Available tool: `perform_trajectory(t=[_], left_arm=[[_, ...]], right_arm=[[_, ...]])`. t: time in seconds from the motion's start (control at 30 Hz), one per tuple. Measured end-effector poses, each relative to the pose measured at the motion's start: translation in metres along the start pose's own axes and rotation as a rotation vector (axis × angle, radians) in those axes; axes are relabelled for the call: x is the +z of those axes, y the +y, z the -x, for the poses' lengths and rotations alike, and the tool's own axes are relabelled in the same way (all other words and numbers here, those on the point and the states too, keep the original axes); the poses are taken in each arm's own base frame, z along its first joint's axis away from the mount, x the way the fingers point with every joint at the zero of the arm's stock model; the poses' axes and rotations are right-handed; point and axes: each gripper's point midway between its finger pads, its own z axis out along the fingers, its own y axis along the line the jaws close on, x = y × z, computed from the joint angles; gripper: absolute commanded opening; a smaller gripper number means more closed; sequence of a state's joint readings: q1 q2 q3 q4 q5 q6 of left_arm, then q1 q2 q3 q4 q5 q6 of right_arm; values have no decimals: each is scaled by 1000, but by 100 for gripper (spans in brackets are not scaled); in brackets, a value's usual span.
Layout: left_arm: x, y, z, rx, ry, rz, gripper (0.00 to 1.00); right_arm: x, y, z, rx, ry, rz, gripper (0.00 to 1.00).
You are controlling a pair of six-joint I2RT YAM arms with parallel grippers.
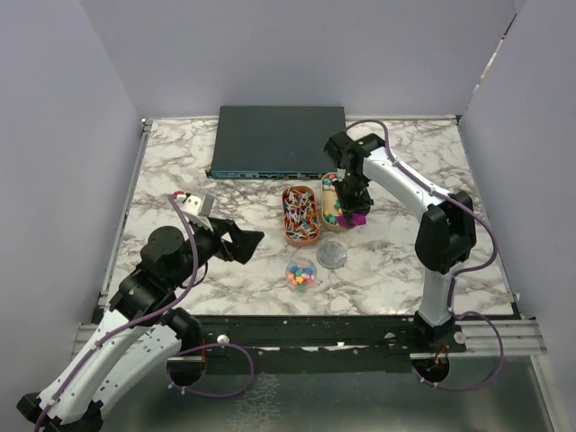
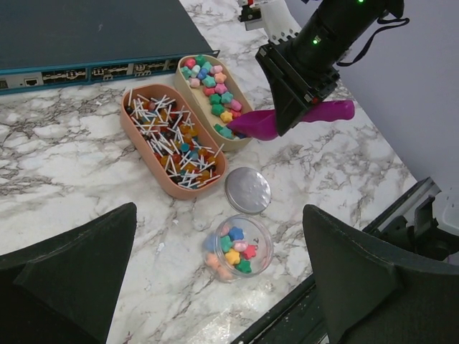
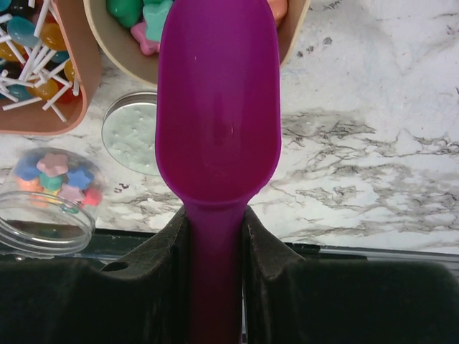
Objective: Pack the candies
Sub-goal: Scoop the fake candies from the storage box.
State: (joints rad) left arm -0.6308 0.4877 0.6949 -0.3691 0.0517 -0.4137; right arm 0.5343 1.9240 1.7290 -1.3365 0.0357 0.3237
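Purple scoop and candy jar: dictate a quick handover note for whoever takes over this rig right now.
The left tool is open and empty, hovering over the table left of the jar.
The right tool is shut on the handle of the purple scoop. The scoop is empty, its tip at the near end of the beige tray of candies.
Done: the jar is open and partly filled, and its lid lies beside it.
Left: probably more scoops into the jar, then the lid on.

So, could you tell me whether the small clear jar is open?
Open: the jar is uncovered, its lid lying flat on the table beside it.
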Motion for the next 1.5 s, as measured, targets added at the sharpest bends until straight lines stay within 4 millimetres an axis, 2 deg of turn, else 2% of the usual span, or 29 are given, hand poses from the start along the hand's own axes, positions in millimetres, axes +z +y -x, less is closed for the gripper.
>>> perform_trajectory(t=[0.4,0.87,1.1,1.23,1.5], left_arm=[[0,1,1,1,-5,7,99],[1,3,-3,0,10,15,99],[2,4,-6,0,25,22,99],[3,5,-7,0,28,24,99],[4,5,-8,-1,32,27,99]], right_arm=[[25,0,19,26,17,-6,1],[52,6,51,74,-70,13,1],[63,4,58,79,-106,1,0],[75,2,56,76,-115,-8,1],[76,-3,56,53,-206,-1,1]])
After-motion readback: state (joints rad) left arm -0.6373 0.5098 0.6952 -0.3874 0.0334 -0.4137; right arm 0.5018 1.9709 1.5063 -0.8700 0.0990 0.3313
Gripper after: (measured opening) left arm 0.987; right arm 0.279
